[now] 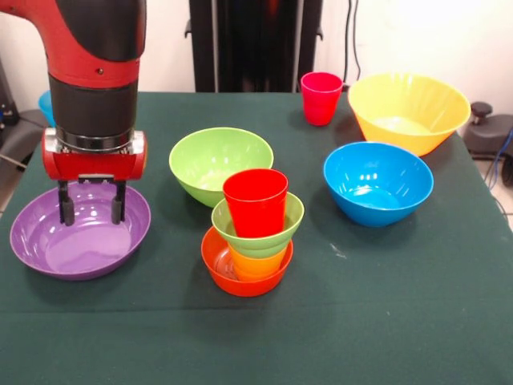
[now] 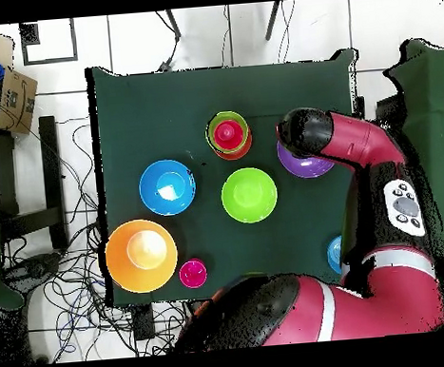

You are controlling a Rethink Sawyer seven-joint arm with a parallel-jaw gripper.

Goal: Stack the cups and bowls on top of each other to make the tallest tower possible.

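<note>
On the green table [image 1: 417,305], the gripper [image 1: 91,210] hangs with fingers apart, holding nothing, over the purple bowl [image 1: 48,241] at left; the tower [image 1: 253,233] stands mid-frame.

Front view. The tower [image 1: 252,233] stands near the middle of the surface [image 1: 401,305], just before a bowl [image 1: 218,163]. Left, the pincer [image 1: 91,210] hangs above a shallow bowl [image 1: 48,241]. Right stands another bowl [image 1: 377,183]; behind it, the largest bowl [image 1: 409,111] and a lone cup [image 1: 321,98].

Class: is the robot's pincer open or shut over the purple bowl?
Open: the pincer has two black fingers standing apart, empty, above the wide purple plastic bowl.
</note>
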